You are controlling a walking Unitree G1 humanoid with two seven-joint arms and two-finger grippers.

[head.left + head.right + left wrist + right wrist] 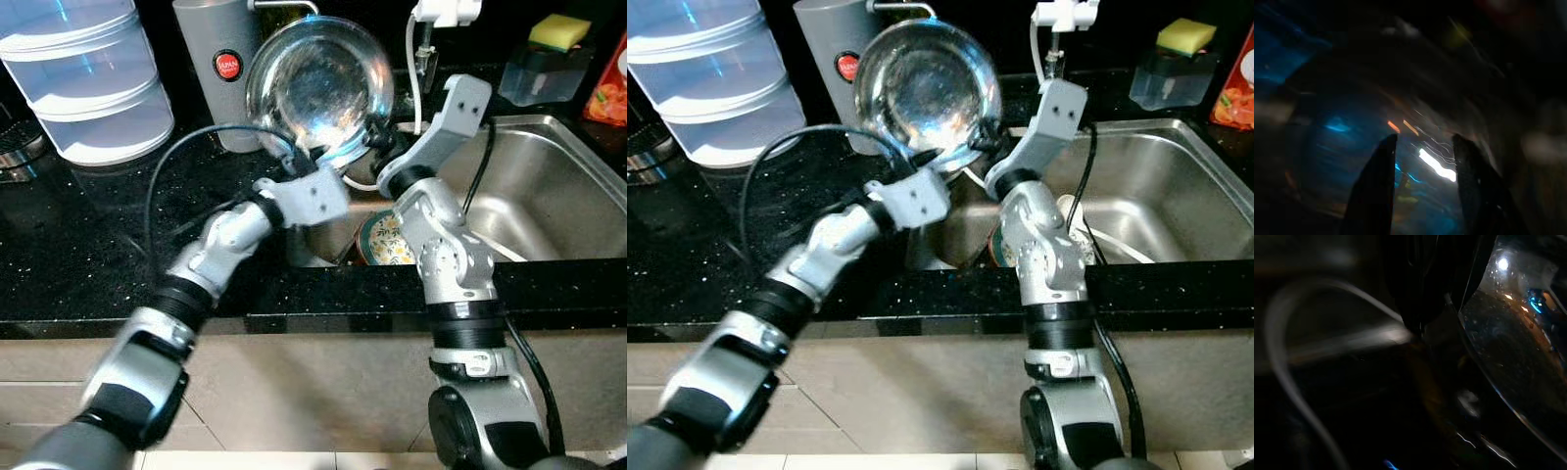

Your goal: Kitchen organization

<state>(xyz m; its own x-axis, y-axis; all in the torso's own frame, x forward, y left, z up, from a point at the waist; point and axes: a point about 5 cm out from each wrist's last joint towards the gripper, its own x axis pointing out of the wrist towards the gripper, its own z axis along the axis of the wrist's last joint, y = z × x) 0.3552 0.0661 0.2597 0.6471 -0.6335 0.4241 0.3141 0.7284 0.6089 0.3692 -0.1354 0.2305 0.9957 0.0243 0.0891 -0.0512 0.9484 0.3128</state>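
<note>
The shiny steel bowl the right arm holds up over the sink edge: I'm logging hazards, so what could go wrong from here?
1. The shiny round steel bowl is held tilted by its lower rim in the right gripper; it might slip.
2. If dropped, it could hit the patterned plate in the steel sink.
3. The white cord by the right arm could snag.

Black speckled counter [88,245] w/ stacked clear tubs [88,78], grey canister [217,69], soap dish + sponge [559,31].
</note>
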